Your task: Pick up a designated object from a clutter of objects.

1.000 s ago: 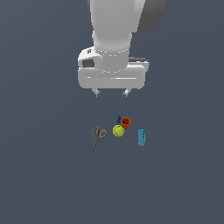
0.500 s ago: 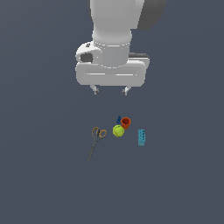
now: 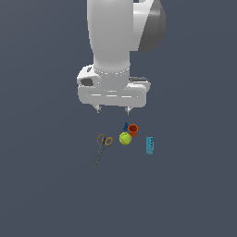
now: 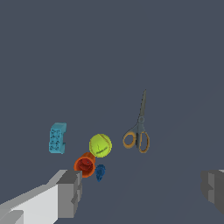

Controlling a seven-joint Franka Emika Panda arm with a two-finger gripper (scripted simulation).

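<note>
One pair of scissors (image 3: 102, 147) lay flat at the lower middle of the exterior view, handles up, blades angling down-left, unmoved since a second earlier. Above it the gripper (image 3: 112, 110) had shifted toward the frame's left and hung with jaws spread wide, holding nothing, touching nothing. Right of the scissors sat the tennis ball (image 3: 125, 138), just apart, then the orange-red cup (image 3: 133, 129), the dark blue piece (image 3: 125, 126) and the teal block (image 3: 150, 145). Bare grey floor (image 3: 46, 185) stretched all around.
</note>
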